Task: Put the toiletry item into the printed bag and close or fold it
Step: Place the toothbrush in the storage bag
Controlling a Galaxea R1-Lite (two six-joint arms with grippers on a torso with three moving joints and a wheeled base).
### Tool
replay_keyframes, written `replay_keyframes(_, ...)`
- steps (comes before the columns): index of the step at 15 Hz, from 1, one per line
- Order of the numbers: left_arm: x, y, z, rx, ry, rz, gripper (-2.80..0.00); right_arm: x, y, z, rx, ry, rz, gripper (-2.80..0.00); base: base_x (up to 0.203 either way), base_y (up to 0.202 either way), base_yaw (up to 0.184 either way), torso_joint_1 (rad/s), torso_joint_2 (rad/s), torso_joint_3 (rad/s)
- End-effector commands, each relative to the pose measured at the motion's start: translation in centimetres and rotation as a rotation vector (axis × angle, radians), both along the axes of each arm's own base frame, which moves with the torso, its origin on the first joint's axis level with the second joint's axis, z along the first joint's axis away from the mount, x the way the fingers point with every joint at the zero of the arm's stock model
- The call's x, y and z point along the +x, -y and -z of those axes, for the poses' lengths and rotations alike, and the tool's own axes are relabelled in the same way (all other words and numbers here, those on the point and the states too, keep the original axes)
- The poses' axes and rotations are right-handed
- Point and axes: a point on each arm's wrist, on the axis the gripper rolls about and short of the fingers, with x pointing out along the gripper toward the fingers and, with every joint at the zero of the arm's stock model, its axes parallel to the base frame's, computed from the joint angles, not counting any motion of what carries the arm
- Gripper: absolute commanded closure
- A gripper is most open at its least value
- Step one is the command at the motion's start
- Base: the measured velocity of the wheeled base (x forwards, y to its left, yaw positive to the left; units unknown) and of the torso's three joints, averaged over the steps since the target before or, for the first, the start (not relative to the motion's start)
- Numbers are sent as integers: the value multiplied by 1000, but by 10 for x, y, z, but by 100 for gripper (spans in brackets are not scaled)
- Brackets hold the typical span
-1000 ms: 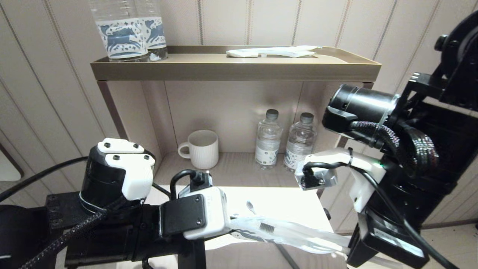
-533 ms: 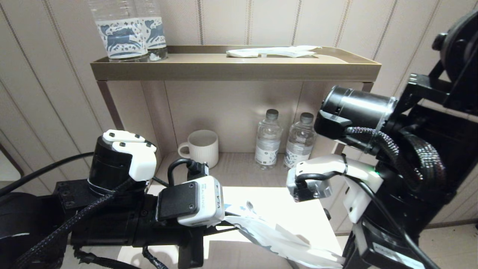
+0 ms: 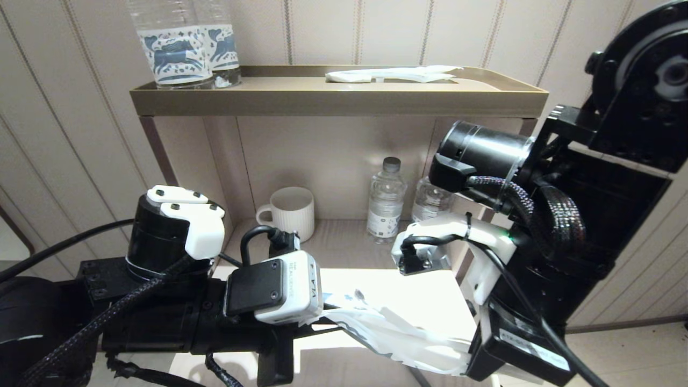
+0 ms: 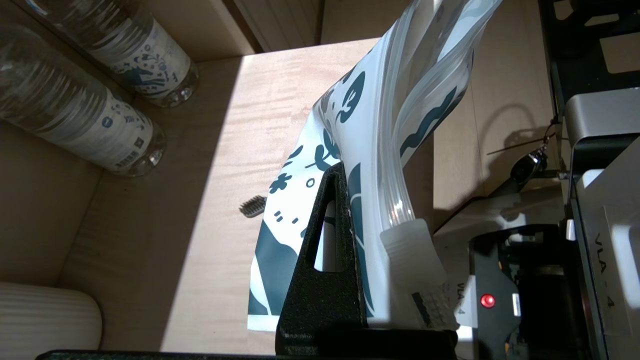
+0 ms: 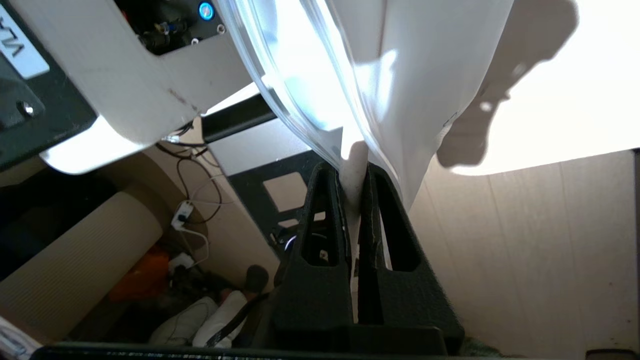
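Note:
The printed bag [image 3: 398, 338], white with dark blue doodles, hangs slack and bunched between my two grippers above the lit lower shelf. My left gripper [image 3: 322, 316] is shut on one end of the printed bag [image 4: 325, 150]; one black finger [image 4: 330, 225] lies against the print. At the front right, my right gripper [image 3: 472, 364] is shut on the bag's other end [image 5: 400, 75], jaws close together [image 5: 352, 172]. Of the toiletry item, only a small grey bristle head [image 4: 252, 206] shows beside the bag's edge; its handle is hidden.
On the lower shelf stand a ribbed white mug [image 3: 290, 214] and two small water bottles [image 3: 386, 199] [image 3: 430, 200]. The upper tray [image 3: 338, 102] holds two clear bottles with blue horse labels [image 3: 177, 48] and a white wrapped packet [image 3: 392, 74].
My right arm has moved left toward the left gripper. The bag, stretched flat between the grippers a second ago, has gone slack and crumpled. The left arm stayed almost still.

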Motion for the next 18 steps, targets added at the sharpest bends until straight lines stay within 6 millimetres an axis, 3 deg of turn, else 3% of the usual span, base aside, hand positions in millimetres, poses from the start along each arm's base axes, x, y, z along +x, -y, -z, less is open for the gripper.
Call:
replay_keyframes(1,0,0,-1,-5,7,4,0,6,-6,3,13,12,-1,0,0,0,0,0,0,0)
replay_keyframes(7,-2,-2,-1,-2,5,4,0,13,-14,6,46,44,-2,0,0,0,0,0,0,0)
replay_keyframes(18,-2,-2,4,11,-8,6,0,14,-8,3,51,52,15,0,0,0,0,0,0,0)
